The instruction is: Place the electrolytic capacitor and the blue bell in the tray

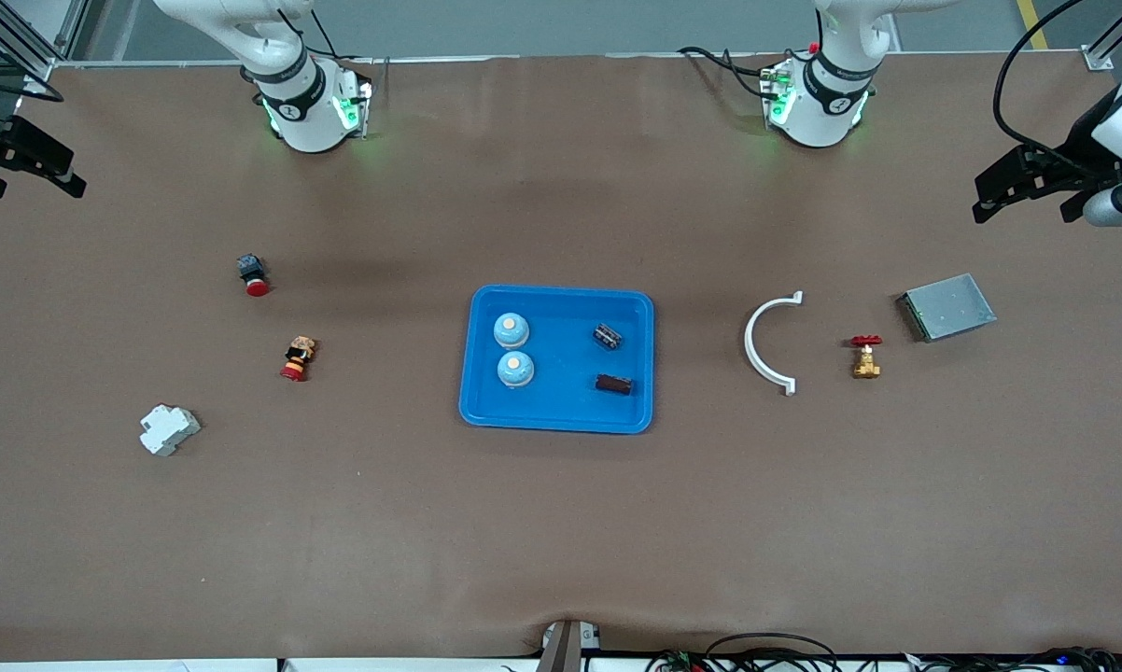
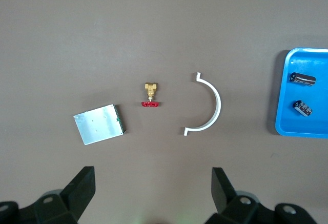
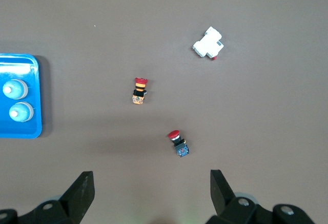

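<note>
The blue tray (image 1: 561, 411) lies mid-table. In it sit two blue bells (image 1: 511, 329) (image 1: 515, 370) at the right arm's end and two dark electrolytic capacitors (image 1: 608, 336) (image 1: 613, 384) at the left arm's end. The left wrist view shows the tray's edge (image 2: 285, 106) and both capacitors (image 2: 303, 79) (image 2: 303, 107). The right wrist view shows the tray (image 3: 20, 130) and both bells (image 3: 14, 88) (image 3: 21, 112). My left gripper (image 1: 1028, 207) (image 2: 152, 183) is open and empty, high over the table's left-arm end. My right gripper (image 1: 29, 187) (image 3: 152, 185) is open and empty over the right-arm end.
Toward the left arm's end lie a white half-ring clamp (image 1: 766, 343), a brass valve with a red handle (image 1: 865, 357) and a grey metal box (image 1: 946, 307). Toward the right arm's end lie two red-capped push buttons (image 1: 253, 274) (image 1: 298, 358) and a white circuit breaker (image 1: 168, 429).
</note>
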